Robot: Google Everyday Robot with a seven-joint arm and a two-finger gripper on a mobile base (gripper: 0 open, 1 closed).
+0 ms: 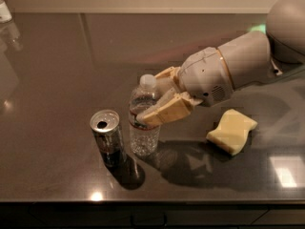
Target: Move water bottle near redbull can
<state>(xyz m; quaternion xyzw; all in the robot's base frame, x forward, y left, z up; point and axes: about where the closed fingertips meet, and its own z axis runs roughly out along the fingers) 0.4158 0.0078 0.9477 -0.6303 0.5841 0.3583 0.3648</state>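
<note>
One water bottle (143,140), one redbull can (106,136) and one sponge (232,130) are on the dark bench (57,56). The bench has a smooth, glossy top that mirrors the ceiling lights. At its far left corner sits one small pale-capped item (4,10), cut off by the edge and too little seen to name.

The water bottle is clear ribbed plastic with a white cap and is taller than the can. It stands upright just right of the can, with a narrow gap between them. The redbull can is a slim cylinder of shiny metal. Its top is silver with a dark drinking hole, and its side carries dark markings. The sponge is pale yellow, a soft-looking block with wavy edges, lying flat well to the right of the bottle.

The gripper (150,97) reaches in from the right on a pale grey, rounded arm (238,63). Its two cream fingers (167,109) are opening around the bottle's upper body. The near one lies across the front at the label band, and the far one sits behind the shoulder below the cap. Whether the bottle's base rests on the bench or hangs just clear cannot be told.
</note>
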